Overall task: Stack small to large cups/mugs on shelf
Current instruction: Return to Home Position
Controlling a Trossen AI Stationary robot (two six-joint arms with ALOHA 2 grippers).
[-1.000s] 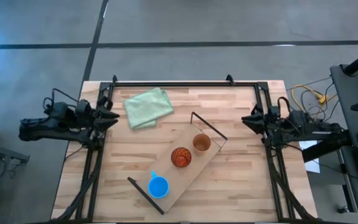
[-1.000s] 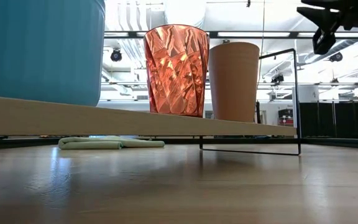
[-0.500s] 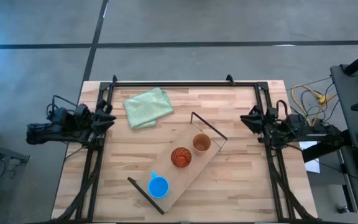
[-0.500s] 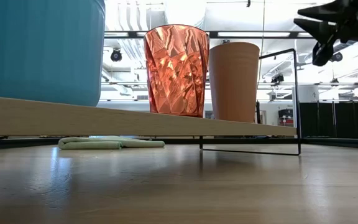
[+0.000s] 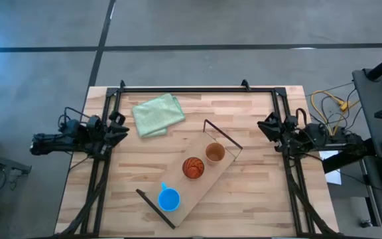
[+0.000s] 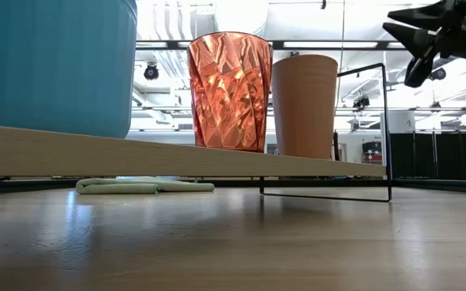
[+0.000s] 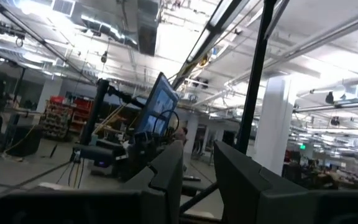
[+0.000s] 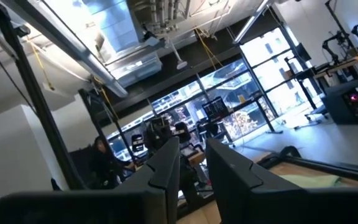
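The light-wood shelf (image 5: pixel 192 182) lies slantwise on the table, resting on its black frame ends. On it stand, each on its base, the blue mug (image 5: pixel 169 199) near the near-left end, the red ribbed tumbler (image 5: pixel 193 167) in the middle and the brown-orange cup (image 5: pixel 215 153) near the far-right end. They also show in the low view: mug (image 6: pixel 51 65), tumbler (image 6: pixel 230 90), cup (image 6: pixel 304 105). My left gripper (image 5: pixel 121 126) (image 7: pixel 197 149) is open and empty at the table's left edge. My right gripper (image 5: pixel 264 126) (image 6: pixel 388 23) (image 8: pixel 191 144) is open and empty at the right edge, raised.
A folded green cloth (image 5: pixel 158 114) lies on the table at the far left, beyond the shelf. A black metal frame (image 5: pixel 197 88) runs along the table's far, left and right sides. Bare tabletop (image 5: pixel 257 199) shows to the right of the shelf.
My right gripper has turned a little, staying at the table's right edge. My left arm has shifted a little toward the table's near edge. The cups and the shelf have not moved.
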